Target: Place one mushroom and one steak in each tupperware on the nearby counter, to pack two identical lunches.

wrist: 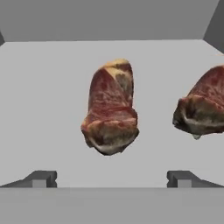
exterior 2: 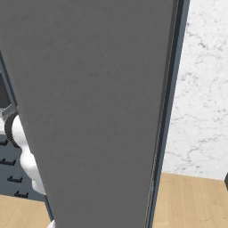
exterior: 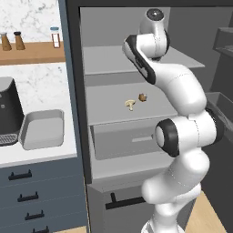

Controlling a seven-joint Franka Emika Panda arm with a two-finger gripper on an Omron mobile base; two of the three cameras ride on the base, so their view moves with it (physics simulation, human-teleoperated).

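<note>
While my gripper (wrist: 111, 178) hangs with its jaws spread wide and nothing between them, the hand view lists two steaks on a pale grey fridge shelf (wrist: 43, 109): one steak (wrist: 110, 109), red-marbled with a tan fatty end, lying straight ahead between the lines of my two fingertips (wrist: 41, 178), apart from both; a second steak (wrist: 203, 105) near it on the right of that view, cut off by the frame edge, the two not touching. From the left base view, my arm (exterior: 182, 132) reaches up into the open fridge (exterior: 136, 68), and my hand is hidden behind my own upper links there. On the middle shelf (exterior: 113, 113) in that view lie two small items just beside each other: a pale mushroom (exterior: 130, 104) and a darker brown piece (exterior: 142, 97), possibly a second mushroom, though it is too small to say for certain. Below that shelf sits a grey drawer (exterior: 123, 141). To the left of the fridge, the white counter (exterior: 45, 154) carries one tupperware (exterior: 42, 129), pale grey, shallow, nothing in it, standing just beside a black coffee machine (exterior: 9, 111). Dark blue-grey drawer fronts (exterior: 41, 195) with black bar handles run beneath. A wooden wall shelf (exterior: 32, 52) above holds three small bottles (exterior: 19, 40). In the right base view, the grey fridge door (exterior 2: 89, 111) stands close, with marbled wall (exterior 2: 205, 89) and wooden floor (exterior 2: 191, 200) beyond.
</note>
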